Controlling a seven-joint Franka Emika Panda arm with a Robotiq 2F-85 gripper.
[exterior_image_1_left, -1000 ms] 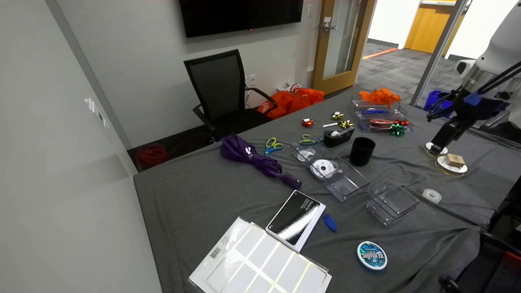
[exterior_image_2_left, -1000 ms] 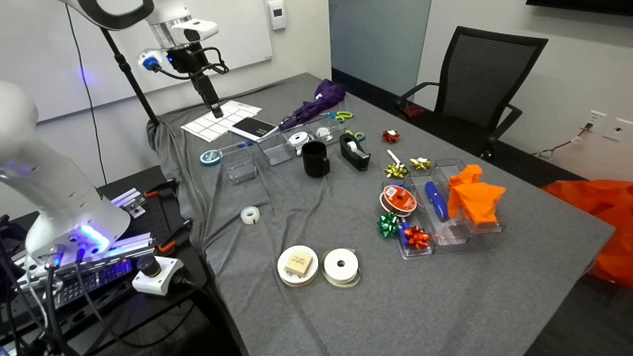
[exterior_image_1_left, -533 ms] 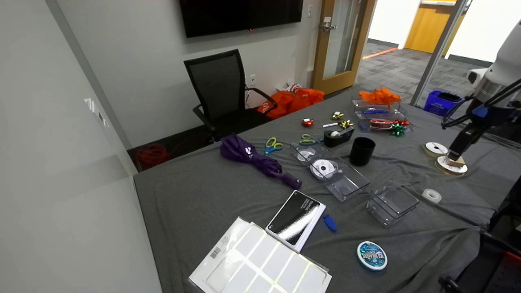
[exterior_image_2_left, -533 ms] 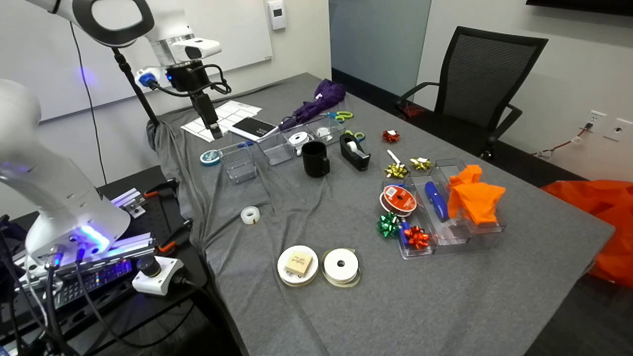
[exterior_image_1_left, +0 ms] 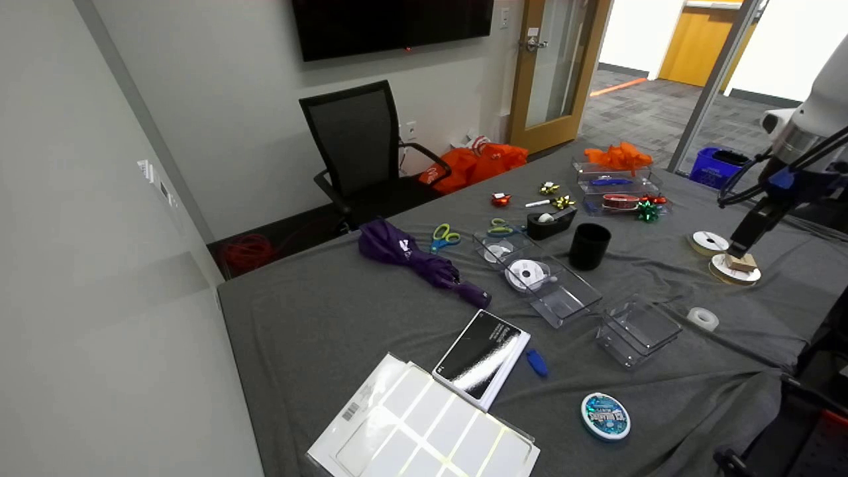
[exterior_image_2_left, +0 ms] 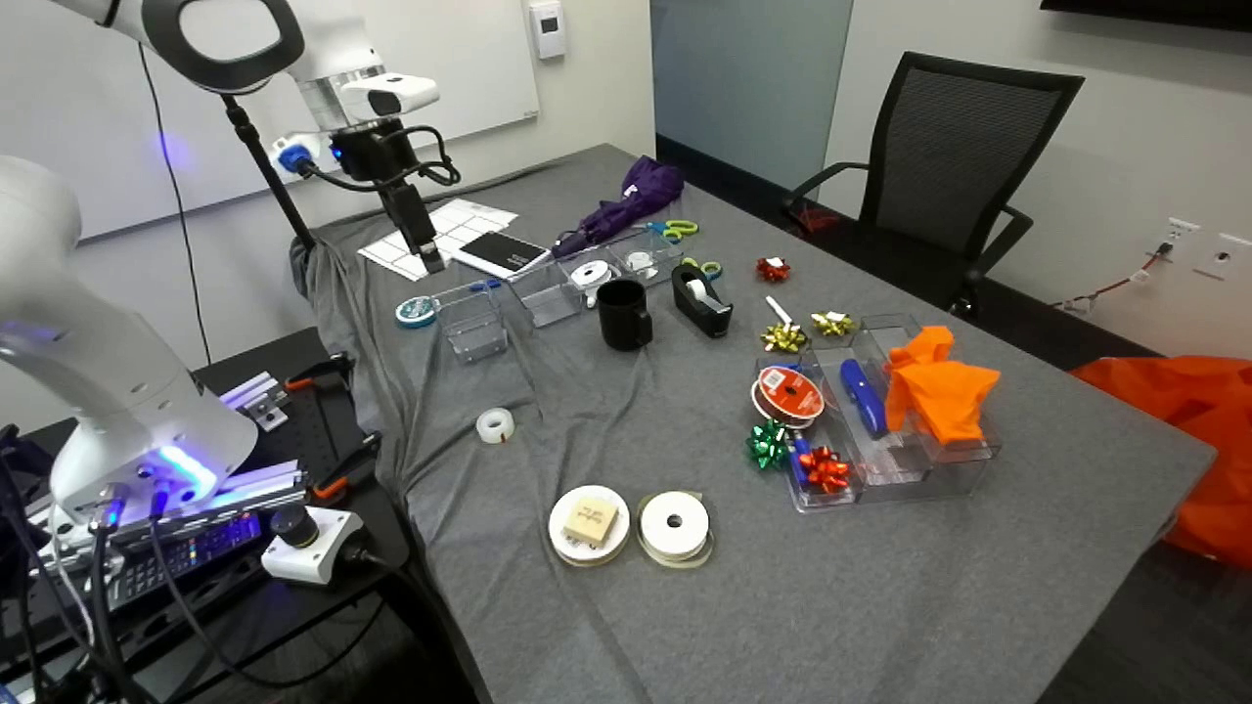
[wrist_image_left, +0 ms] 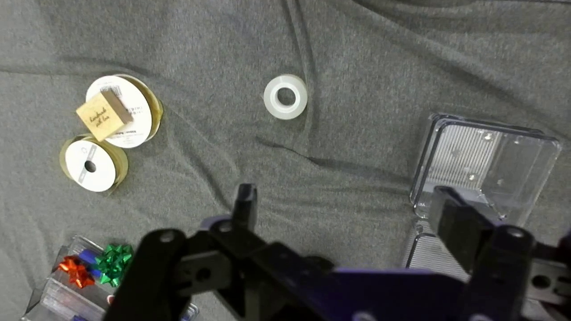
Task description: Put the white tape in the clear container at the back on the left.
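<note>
One white tape [wrist_image_left: 271, 97] lies on the tabletop [exterior_image_2_left: 880, 606], below and ahead of the spread, empty jaws, which could pinch the creased cloth [wrist_image_left: 348, 111] by closing too low. Left of them in the wrist view are two ribbon spools [wrist_image_left: 138, 109], one tan block [wrist_image_left: 100, 115], two bows [wrist_image_left: 114, 264]; right, half-hidden clear containers [wrist_image_left: 464, 154] defy counting.

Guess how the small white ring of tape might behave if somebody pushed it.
The small white ring of tape would probably slide rather than roll, since it lies flat. Creases in the grey cloth alongside could catch it. Its neat round shape suggests it would stay stiff.
</note>
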